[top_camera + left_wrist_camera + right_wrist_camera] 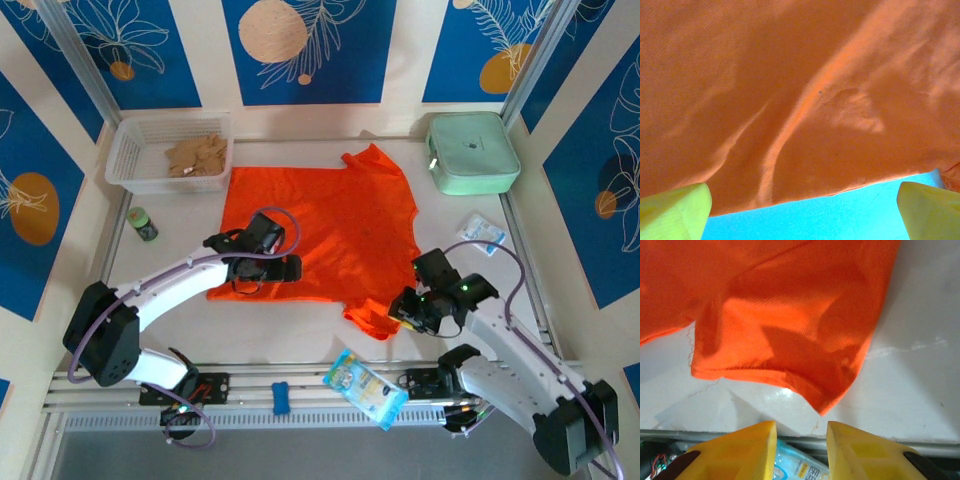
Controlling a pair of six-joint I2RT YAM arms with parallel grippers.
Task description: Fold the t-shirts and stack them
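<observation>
Two jaws to report. How do they stand?

— My left gripper is spread wide with nothing between its fingers. It hovers low over the near-left part of the t-shirt. (My left wrist camera sees creased orange cloth and, past its edge, a strip of table between my two yellow-green tips.)

— And the right?

— My right gripper is parted by a narrow gap and is empty. Its yellow fingers point at the near-right sleeve, which lies just beyond them on the table, not between them. That sleeve's corner is spread out to a point.

— Where is the shirt overall?

— It is spread across the middle of the table and fairly flat, with one sleeve toward the far side and the other toward me.

— What else is around?

— A mint-green case sits in the far right corner, near the far sleeve but apart from it. A white basket stands at the far left, just beside the shirt's corner. A small green jar is left of the cloth. A printed packet lies at the near edge between my bases.
</observation>
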